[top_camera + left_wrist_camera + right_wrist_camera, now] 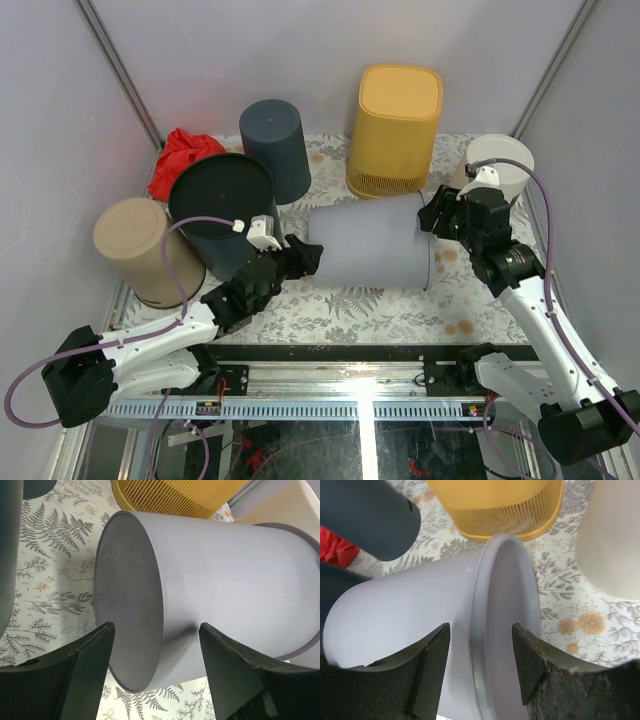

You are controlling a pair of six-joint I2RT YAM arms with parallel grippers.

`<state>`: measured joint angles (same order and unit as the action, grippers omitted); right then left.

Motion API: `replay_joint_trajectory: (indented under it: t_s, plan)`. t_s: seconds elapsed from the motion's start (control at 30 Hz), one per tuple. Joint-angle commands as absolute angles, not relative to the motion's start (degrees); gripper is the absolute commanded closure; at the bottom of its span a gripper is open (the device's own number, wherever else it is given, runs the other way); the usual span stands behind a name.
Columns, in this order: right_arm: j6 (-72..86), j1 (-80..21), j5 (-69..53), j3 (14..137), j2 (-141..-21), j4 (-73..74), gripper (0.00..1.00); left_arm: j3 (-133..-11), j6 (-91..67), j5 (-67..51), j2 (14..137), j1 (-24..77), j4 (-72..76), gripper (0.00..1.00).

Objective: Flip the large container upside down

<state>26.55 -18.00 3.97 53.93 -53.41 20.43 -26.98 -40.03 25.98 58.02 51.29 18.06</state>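
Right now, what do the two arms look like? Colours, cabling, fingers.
Both match: the left arm and right arm have white links with black joint housings. A purple cable loops along each. A small white block sits on each wrist. The fingers are matte black and wedge-shaped; the right pair look rough-surfaced. No markings are legible.

Behind grey container (370,245): yellow basket (398,125) close | left: black bin (222,200) | front: tablecloth (370,300) free
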Motion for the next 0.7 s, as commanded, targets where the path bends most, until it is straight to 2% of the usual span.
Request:
replay_joint_trajectory:
  t_s: [0.0,0.3,0.53,0.67]
  plan:
    - [21.6,-18.7,9.7,58.2,-55.2,19.3,0.41,-26.8,-39.0,26.4,57.9,50.9,21.3,0.32]
    - [17.9,-22.3,16.6,67.7,-61.3,20.8,0.41,-26.8,-38.9,26.8,57.8,50.9,21.2,0.32]
    - [15.6,-33.0,30.4,82.3,-73.8,27.7,0.41,-26.9,-38.6,27.1,57.7,50.9,21.0,0.32]
    - [13.8,-40.6,42.3,82.7,-75.6,28.0,0.41,-26.7,-38.5,27.4,57.3,50.9,20.9,0.32]
